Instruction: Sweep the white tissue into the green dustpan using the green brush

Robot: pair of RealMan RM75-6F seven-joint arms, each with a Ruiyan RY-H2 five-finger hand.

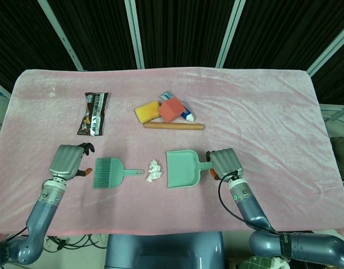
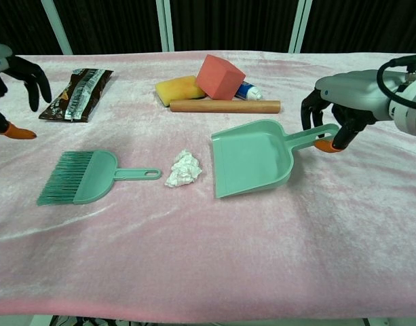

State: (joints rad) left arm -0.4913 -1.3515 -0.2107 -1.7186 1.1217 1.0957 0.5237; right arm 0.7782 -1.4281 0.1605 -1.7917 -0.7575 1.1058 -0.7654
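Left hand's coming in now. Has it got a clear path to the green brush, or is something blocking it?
Probably yes. The left hand hovers open just left of the green brush, with only bare pink cloth between them; the snack packet lies farther back.

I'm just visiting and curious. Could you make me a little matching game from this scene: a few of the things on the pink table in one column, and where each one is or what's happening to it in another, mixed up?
Things:
1. green dustpan
2. green brush
3. white tissue
4. snack wrapper

States:
A. lying between the brush and the dustpan
B. held by its handle in the right hand
C. lying at the far left of the table
D. lying flat, untouched, near the left hand

Pairs: 1-B, 2-D, 3-A, 4-C
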